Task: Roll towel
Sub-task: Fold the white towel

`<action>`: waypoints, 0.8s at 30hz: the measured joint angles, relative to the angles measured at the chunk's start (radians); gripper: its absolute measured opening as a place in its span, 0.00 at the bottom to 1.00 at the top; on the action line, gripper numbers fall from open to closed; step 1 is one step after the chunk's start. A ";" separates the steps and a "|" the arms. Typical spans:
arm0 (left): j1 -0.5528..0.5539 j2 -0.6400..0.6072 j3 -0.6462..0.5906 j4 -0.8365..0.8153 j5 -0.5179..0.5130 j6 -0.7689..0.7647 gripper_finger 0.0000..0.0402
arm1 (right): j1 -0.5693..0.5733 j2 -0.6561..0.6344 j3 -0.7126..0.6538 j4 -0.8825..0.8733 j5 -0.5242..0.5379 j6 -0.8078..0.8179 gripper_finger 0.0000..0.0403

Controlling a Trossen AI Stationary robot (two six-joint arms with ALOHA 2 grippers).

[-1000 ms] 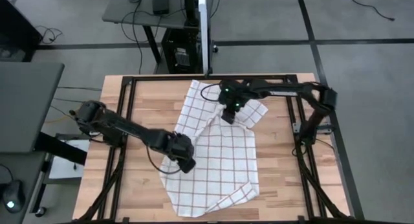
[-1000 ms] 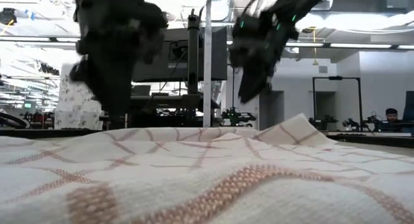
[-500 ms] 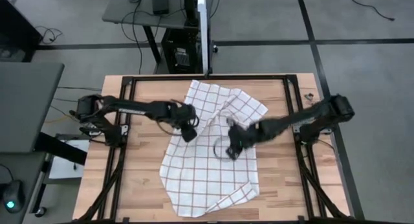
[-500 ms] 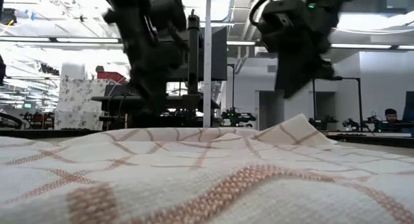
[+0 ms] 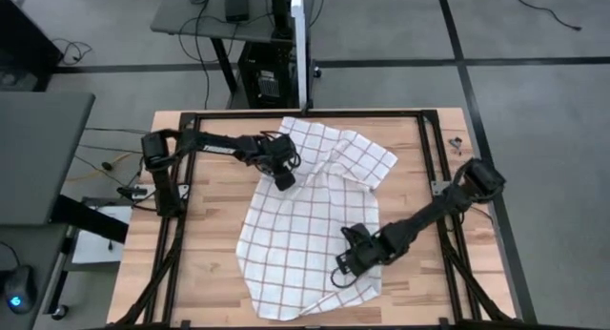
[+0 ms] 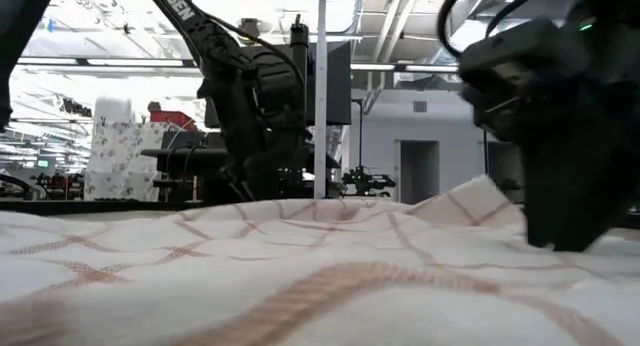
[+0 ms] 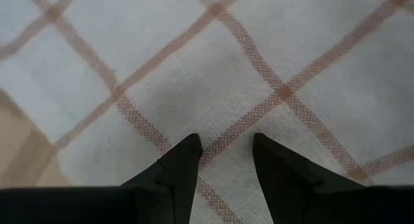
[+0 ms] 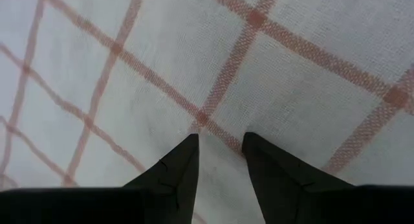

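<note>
White cloth with thin reddish lines, the towel [image 5: 310, 225] lies spread on the wooden table [image 5: 210, 263]. It runs long from the far edge to the near edge, a bit slanted, with a bunched fold at its far right corner.

The left gripper [image 5: 284, 180] sits low on the towel's far left part. Its fingers [image 7: 181, 166] are a little apart and nothing is pinched between them.

The right gripper [image 5: 348, 263] sits low on the near right part, close to the near edge. Its fingers [image 8: 178, 169] are a little apart too and hold nothing.

The right gripper is closer to the near end, so a roll would likely begin there and go toward the far edge.
</note>
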State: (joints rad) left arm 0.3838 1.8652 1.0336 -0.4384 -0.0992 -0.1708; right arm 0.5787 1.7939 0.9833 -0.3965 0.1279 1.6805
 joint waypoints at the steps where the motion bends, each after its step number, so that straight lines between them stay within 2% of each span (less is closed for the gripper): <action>1: 0.008 -0.001 0.000 -0.015 -0.008 -0.009 0.33 | 0.012 0.000 0.000 0.000 -0.002 0.007 0.30; 8: 0.056 -0.051 -0.008 -0.036 -0.043 -0.092 0.33 | 0.043 0.000 0.006 -0.014 -0.012 0.012 0.30; 13: 0.040 -0.139 -0.016 -0.074 -0.020 -0.078 0.33 | -0.021 -0.055 0.001 -0.037 -0.027 -0.134 0.30; 18: -0.021 -0.300 -0.013 -0.129 0.028 -0.043 0.33 | -0.089 -0.175 0.003 -0.035 -0.020 -0.325 0.30; 24: -0.165 -0.517 -0.012 -0.237 0.048 -0.103 0.33 | -0.062 -0.235 0.003 -0.027 -0.020 -0.379 0.30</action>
State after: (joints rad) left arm 0.2186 1.3478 1.0218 -0.6749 -0.0509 -0.2741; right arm 0.5164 1.5586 0.9866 -0.4238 0.1082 1.3019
